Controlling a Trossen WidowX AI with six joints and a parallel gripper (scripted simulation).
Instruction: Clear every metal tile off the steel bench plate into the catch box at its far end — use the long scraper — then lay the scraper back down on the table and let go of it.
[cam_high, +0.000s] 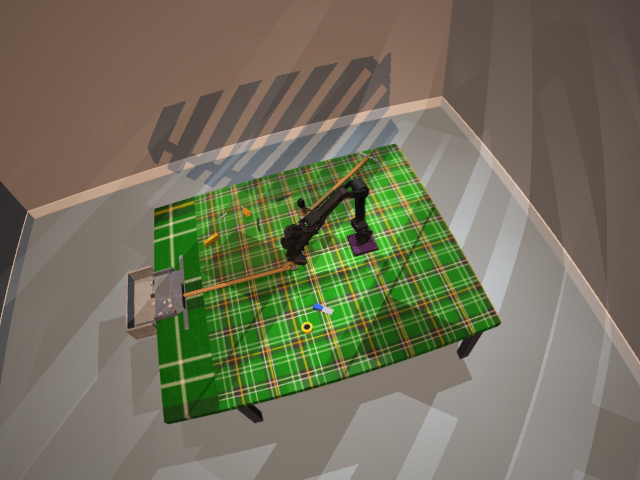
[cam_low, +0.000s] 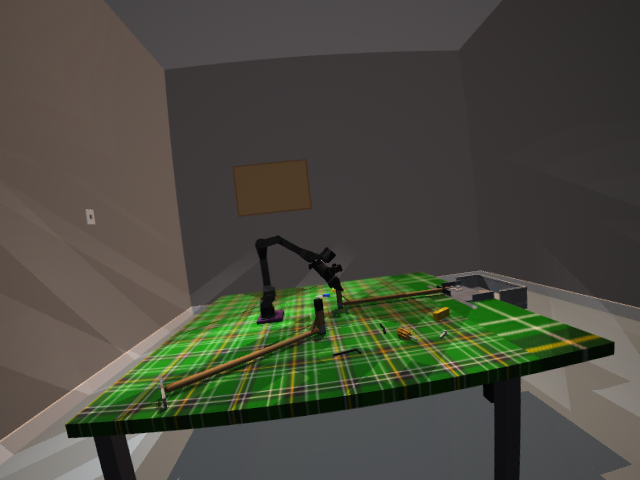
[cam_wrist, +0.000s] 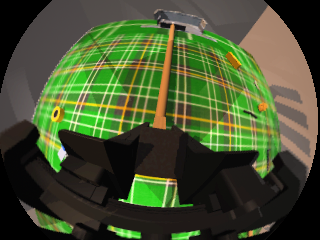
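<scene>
My gripper (cam_high: 293, 265) (cam_low: 339, 300) (cam_wrist: 160, 127) is shut on the grip of the long scraper, low over the table. Its wooden handle (cam_high: 237, 281) (cam_low: 392, 296) (cam_wrist: 165, 80) runs to the near edge of the steel bench plate (cam_high: 168, 281), where its dark head (cam_high: 183, 290) is. Several small metal tiles (cam_high: 168, 303) lie on the plate, mostly toward one side wall. Another small piece (cam_high: 152, 295) is at the plate's far edge. The catch box (cam_high: 130, 304) (cam_low: 511, 296) adjoins the far end. The pieces are too small to count in the wrist view.
A second long-handled tool (cam_high: 338, 184) (cam_low: 239, 359) lies beside the arm, its dark grip (cam_low: 318, 310) upright. A yellow block (cam_high: 211, 239) (cam_low: 440, 313) (cam_wrist: 233, 60), orange item (cam_high: 246, 211) (cam_low: 404, 333), black hex key (cam_low: 347, 352), yellow ring (cam_high: 307, 327) (cam_wrist: 57, 114) and blue-and-white item (cam_high: 324, 308) lie around.
</scene>
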